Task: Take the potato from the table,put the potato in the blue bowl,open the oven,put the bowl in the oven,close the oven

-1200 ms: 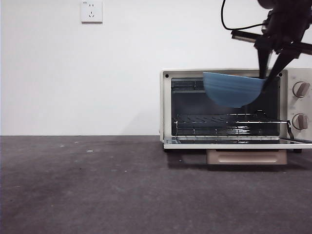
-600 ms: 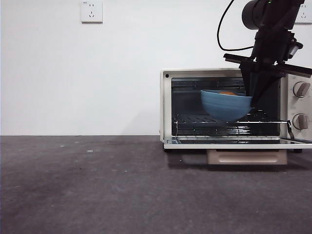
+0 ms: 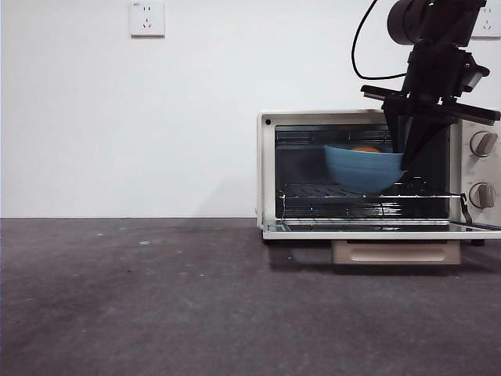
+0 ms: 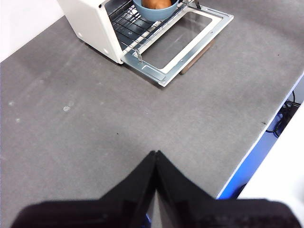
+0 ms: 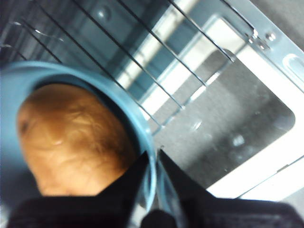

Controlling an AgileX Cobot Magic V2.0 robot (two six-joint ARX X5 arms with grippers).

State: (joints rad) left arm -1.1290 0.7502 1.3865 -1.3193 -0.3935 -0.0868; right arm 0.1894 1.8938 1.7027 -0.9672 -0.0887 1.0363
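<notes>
Oven (image 3: 270,168) stood with door (image 3: 383,229) dropped flat. Blue bowl (image 3: 362,167), a second earlier higher and tipped, had levelled and come down just above the rack (image 3: 344,192). Right gripper (image 5: 153,166) jaws pinched the bowl's rim; potato (image 5: 71,137) sat inside, beside them. Setting-down judged imminent. Left gripper (image 4: 156,164) waited over the worktop (image 3: 156,298), jaws closed, empty.

Black arm, black wedge jaws

The arm (image 3: 435,47) is dark, round-jointed, with 1 black cable looping beside it; the left gripper (image 4: 156,164) and right gripper (image 5: 153,164) each show 2 tapered matte-black jaws.
</notes>
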